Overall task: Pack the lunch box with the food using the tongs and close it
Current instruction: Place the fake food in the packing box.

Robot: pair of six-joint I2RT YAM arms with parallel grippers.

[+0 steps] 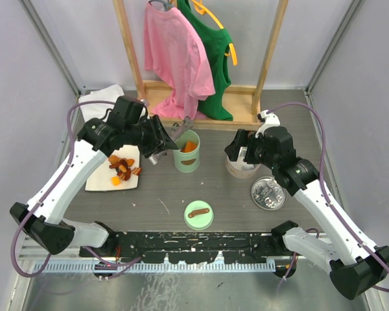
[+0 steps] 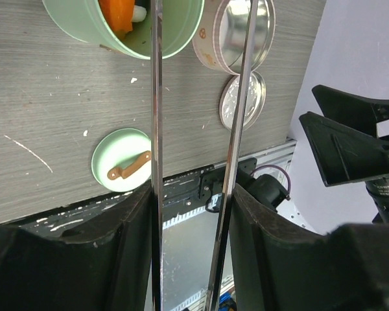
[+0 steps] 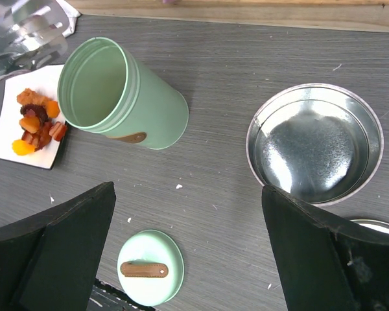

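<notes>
We hold the tongs [image 2: 157, 129] in the left tool [image 2: 193, 217]. Its fingers press on the outer sides of the two thin arms, which stand apart in a narrow V. Nothing is pinched between them in the stretch that shows, but their tips run out of the wrist view, so we cannot tell about the ends. One arm crosses over the open mouth of the lunch box [image 1: 186, 159], a pale green canister standing upright with an orange piece [image 1: 190, 146] already inside.

What matters for the next move is where the food [image 1: 123, 167] lies. It sits left of the lunch box on a white square plate [image 1: 107, 183], on the left arm's side and well apart from the right arm. The tongs' long axis points from the left tool rightward and away, across the lunch box. We judge that the next pick calls for swinging the tips leftward and tilting them down onto the heap. The left arm reaches forward, elbow bent, wrist turned in toward the lunch box.

The right tool [image 3: 187, 191] hangs right of the lunch box, fingers spread wide and empty, near a round tin [image 3: 314, 142]. The green lid [image 1: 198, 214] lies on the table [image 1: 230, 194], on the near side of the lunch box.
</notes>
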